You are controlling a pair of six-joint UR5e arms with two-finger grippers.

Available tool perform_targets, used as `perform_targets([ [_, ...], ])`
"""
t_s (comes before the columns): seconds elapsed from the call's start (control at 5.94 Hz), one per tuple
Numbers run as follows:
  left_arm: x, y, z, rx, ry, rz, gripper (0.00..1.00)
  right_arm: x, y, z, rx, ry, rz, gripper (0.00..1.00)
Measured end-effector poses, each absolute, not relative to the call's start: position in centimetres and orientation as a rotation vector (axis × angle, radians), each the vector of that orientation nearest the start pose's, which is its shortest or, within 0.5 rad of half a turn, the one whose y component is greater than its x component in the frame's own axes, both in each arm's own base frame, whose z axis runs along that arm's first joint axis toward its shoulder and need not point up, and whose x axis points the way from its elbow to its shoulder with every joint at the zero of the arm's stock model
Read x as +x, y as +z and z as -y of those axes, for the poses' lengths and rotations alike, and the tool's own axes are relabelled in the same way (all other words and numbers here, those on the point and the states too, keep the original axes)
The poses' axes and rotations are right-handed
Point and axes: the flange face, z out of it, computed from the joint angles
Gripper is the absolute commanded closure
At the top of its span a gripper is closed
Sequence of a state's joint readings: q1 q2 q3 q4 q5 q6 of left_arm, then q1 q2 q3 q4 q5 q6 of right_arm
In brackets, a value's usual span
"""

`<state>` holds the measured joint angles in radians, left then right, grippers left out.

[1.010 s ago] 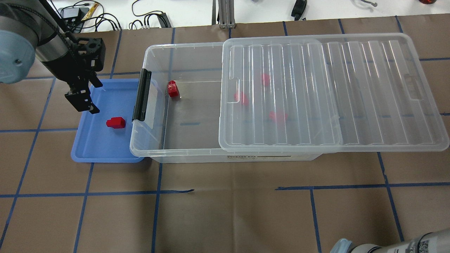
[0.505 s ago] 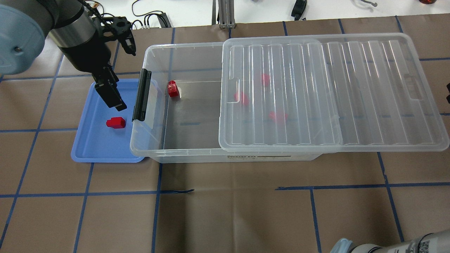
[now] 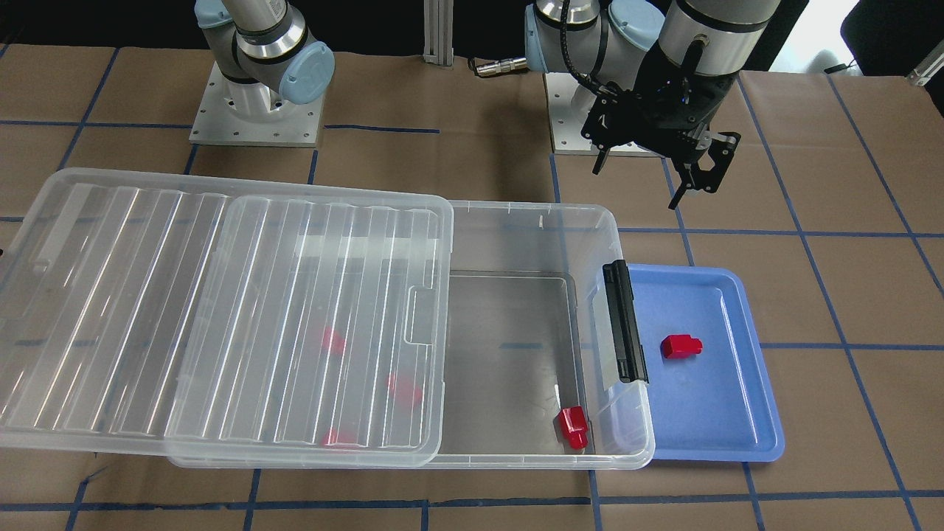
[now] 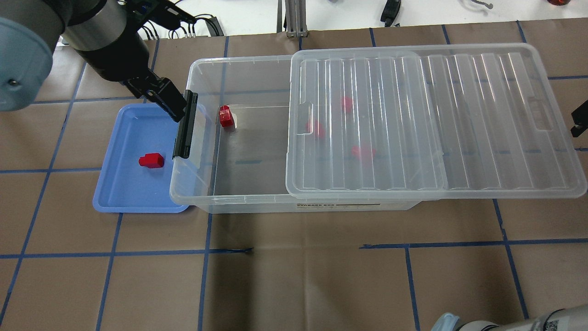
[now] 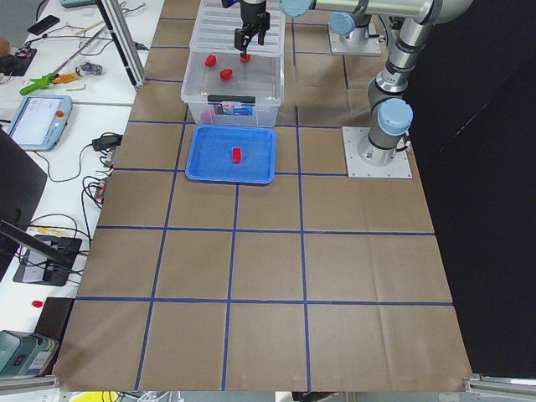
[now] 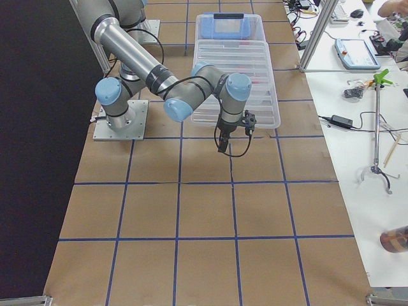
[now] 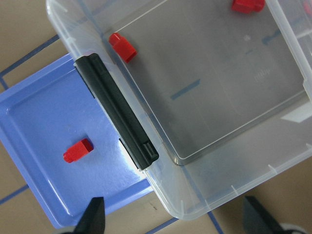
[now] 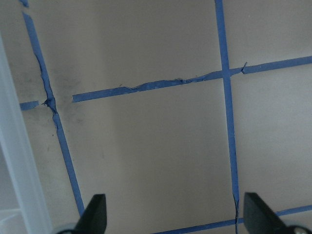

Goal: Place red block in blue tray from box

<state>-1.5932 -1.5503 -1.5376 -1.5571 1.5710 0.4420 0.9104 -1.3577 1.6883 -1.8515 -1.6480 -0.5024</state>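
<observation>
now the small bright red plastic block (image 4: pixel 151 160) lies in the flat periwinkle-blue plastic tray (image 4: pixel 112 195) beside the large clear plastic box (image 4: pixel 239 202), well below the left jaws, which hang spread wide and empty. the right jaws gape empty over the brown-paper surface (image 8: pixel 146 146).

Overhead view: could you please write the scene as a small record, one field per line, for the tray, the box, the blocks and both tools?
tray: blue, holds one red block lying on its side
box: clear, its lid slid partly off, the end with the black latch uncovered
other blocks: one in the uncovered part, three more seen through the lid
left tool: open, empty, raised near the latch
right tool: open, empty, over the bare table beside the lid's edge
</observation>
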Motion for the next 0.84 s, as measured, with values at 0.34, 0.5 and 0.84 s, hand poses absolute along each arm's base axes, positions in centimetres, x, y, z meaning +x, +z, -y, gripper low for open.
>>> perform_targets([
  [0.34, -14.4, 52.5, 48.3, 0.201, -0.128, -3.126, 0.02, -21.8, 34.2, 52.2, 0.252, 0.136, -3.155, 0.0],
  [0.5, -14.5, 52.7, 48.4, 0.046, -0.127, -3.136, 0.02, -20.9, 34.2, 52.0, 0.262, 0.138, -3.153, 0.0],
  [0.84, -14.5, 52.7, 48.5, -0.03, -0.126, -3.14, 0.02, -18.4, 34.5, 51.5, 0.298, 0.134, -3.154, 0.0],
])
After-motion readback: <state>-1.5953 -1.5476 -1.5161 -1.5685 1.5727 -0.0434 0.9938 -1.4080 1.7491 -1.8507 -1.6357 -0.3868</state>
